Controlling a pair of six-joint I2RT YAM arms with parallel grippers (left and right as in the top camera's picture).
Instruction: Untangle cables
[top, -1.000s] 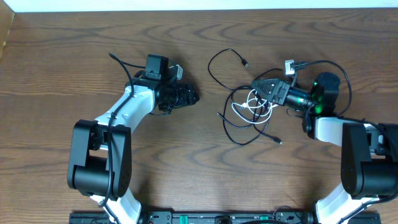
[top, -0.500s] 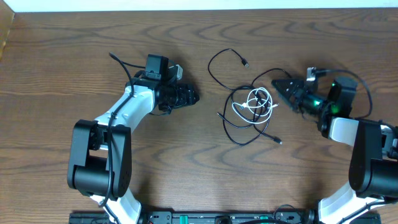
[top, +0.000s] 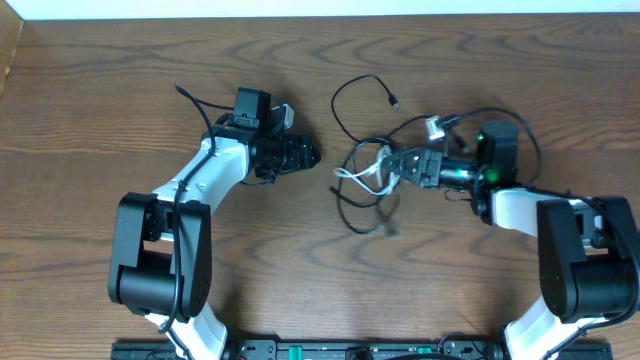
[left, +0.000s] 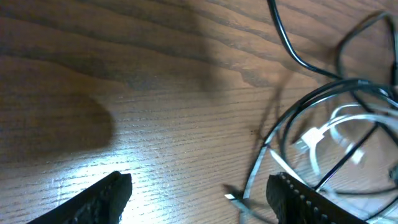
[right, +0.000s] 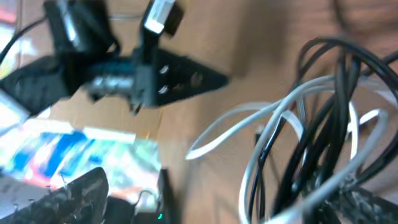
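The cables (top: 368, 172) lie in a tangle at the table's middle: several thin black cords looped around a white one (top: 377, 180). One black loop runs back to a plug (top: 395, 103). My right gripper (top: 392, 165) is open and pushed into the tangle from the right. In the right wrist view the black cords (right: 323, 143) and the white cord (right: 249, 124) pass between its spread fingers (right: 68, 193). My left gripper (top: 308, 155) stands open to the left of the tangle, a short gap away. Its wrist view shows the cables (left: 329, 130) ahead, with only a cord end (left: 233, 198) between its fingers.
The table (top: 120, 80) is dark wood. A pale wall strip (top: 300, 8) runs along the back edge. The left arm's own black wire (top: 190, 98) sticks out behind it. The arm bases (top: 160, 270) stand at the front corners.
My right gripper drew back to the right, then drove left into the tangle. The cables slid left towards the left gripper and are still blurred. The left arm has not moved.
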